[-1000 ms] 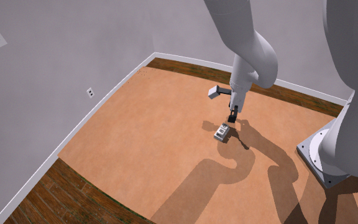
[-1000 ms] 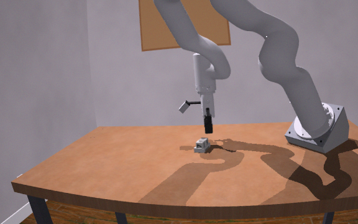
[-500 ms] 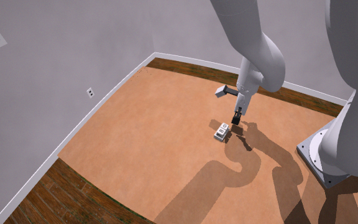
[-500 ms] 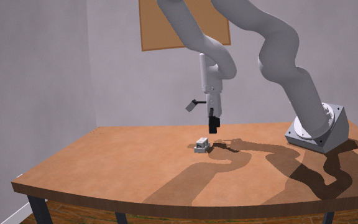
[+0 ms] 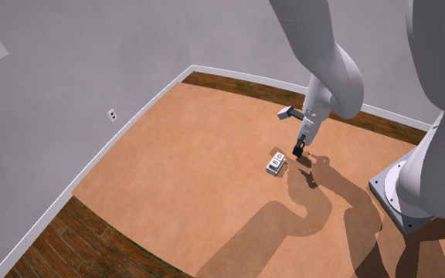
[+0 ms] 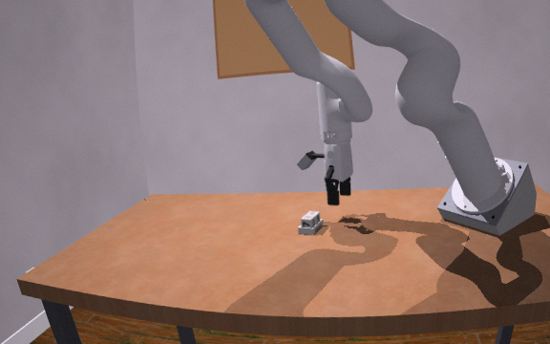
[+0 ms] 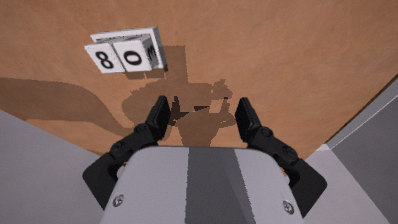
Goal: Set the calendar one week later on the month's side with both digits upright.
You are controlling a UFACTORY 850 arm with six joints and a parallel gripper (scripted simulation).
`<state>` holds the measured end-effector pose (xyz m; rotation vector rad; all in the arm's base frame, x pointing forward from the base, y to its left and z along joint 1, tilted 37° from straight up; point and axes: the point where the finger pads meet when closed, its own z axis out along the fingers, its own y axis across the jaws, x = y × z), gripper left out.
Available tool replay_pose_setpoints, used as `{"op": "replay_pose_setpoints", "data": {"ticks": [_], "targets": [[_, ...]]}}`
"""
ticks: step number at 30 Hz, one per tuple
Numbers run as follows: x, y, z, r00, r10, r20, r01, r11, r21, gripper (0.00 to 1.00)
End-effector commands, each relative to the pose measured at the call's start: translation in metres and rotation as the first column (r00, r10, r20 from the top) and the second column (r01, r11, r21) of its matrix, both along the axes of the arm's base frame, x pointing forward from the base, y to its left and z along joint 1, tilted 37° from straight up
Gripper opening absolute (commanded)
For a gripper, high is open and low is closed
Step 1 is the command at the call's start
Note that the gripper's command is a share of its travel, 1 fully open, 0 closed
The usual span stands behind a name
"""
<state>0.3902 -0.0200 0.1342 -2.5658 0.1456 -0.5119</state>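
Observation:
Two white cubes sit side by side in a small pale tray (image 5: 271,172) (image 6: 307,231) (image 7: 159,44) on the table. The upward face of one cube (image 5: 275,162) (image 7: 104,59) shows an 8. The upward face of the other cube (image 5: 279,156) (image 7: 133,56) shows a 0. A dark mark on a side face of the 0 cube is seen too steeply to read in the wrist view. The sides with the date and month name cannot be read. My gripper (image 6: 339,194) (image 7: 202,105) is open and empty, above the table and off to one side of the tray.
The wooden table (image 5: 168,154) (image 6: 160,258) carries the robot's base (image 5: 390,197) (image 6: 487,210) at the right. Walls stand behind the table. Shadows of the arm fall across the table near the tray.

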Motion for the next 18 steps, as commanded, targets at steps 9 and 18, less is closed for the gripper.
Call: {"op": "replay_pose_setpoints", "data": {"ticks": [9, 18], "targets": [[-0.015, 0.000, -0.007, 0.977, -0.179, -0.115, 0.189, 0.979, 0.078, 1.00], [-0.027, 0.002, -0.015, 0.977, -0.179, -0.115, 0.189, 0.979, 0.078, 1.00]]}}
